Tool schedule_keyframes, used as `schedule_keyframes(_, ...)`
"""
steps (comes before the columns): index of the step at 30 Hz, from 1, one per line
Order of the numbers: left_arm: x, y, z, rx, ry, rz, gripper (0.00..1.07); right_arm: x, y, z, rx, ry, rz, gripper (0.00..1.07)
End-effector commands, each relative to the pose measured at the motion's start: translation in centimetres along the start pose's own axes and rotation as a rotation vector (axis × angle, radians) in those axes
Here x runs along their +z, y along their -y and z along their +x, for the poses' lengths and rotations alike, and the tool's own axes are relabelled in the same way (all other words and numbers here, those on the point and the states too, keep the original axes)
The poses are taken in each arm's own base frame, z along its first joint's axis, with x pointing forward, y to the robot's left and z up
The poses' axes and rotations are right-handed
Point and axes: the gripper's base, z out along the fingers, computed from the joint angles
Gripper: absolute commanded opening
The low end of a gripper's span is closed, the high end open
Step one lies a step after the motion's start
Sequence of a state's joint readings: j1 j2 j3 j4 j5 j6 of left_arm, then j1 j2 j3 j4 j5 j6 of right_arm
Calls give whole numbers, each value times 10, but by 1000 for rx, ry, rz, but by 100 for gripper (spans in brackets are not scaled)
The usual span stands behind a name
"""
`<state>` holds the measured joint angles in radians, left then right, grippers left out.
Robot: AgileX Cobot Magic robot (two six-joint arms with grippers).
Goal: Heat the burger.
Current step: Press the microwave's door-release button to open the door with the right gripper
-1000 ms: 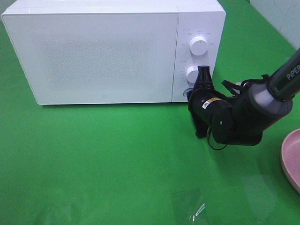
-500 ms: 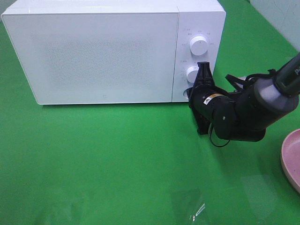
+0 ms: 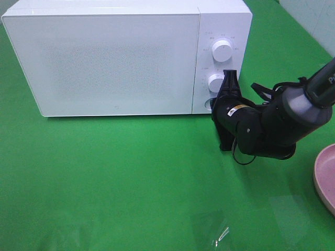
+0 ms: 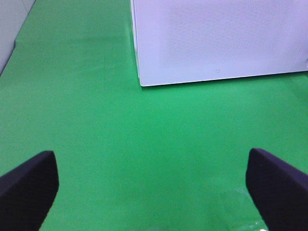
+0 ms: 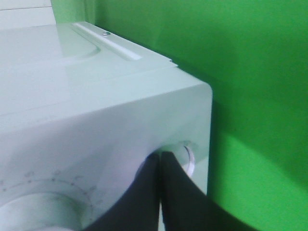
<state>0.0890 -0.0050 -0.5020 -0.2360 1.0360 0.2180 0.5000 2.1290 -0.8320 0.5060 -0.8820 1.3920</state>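
Green cloth [image 3: 131, 178] covers the whole desk. A big white microwave [image 3: 115, 63] stands at the far side, and its door [image 3: 104, 57] is shut. On its right side there are two round white knobs, one far [image 3: 222, 50] and one nearer [image 3: 215, 82]. Under them, by the near corner, is a small round button [image 3: 209, 103].

The right pincer [image 3: 213, 106] is clenched tight with nothing in it. Its two black fingertips [image 5: 161, 161] are pressed together. They point at the small round button [image 5: 186, 153] and seem to touch its edge. The black right arm [image 3: 293, 110] reaches in from the right.

The left pincer [image 4: 154, 187] is released and spread wide, with nothing between its two dark fingers [image 4: 29, 187]. It hangs over the bare green cloth [image 4: 144, 134], on the near side of the microwave [image 4: 216, 38] and apart from it.

A round pink plate [image 3: 325, 178] peeks in at the right edge. A bit of clear plastic [image 3: 212, 230] lies on the cloth at the near side.

The burger does not show in any view, so I cannot tell where it is.
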Motion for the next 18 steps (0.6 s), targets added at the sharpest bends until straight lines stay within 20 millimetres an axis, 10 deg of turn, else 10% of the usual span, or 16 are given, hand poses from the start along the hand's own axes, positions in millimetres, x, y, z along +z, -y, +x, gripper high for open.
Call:
schedule_keyframes(1, -2, 1, 1, 2, 24, -5, 98, 4, -33, -10, 59, 86, -209, 0)
schedule_keyframes(18, -2, 0, 1, 2, 23, -6, 98, 13, -64, -9, 4, 156, -518, 0)
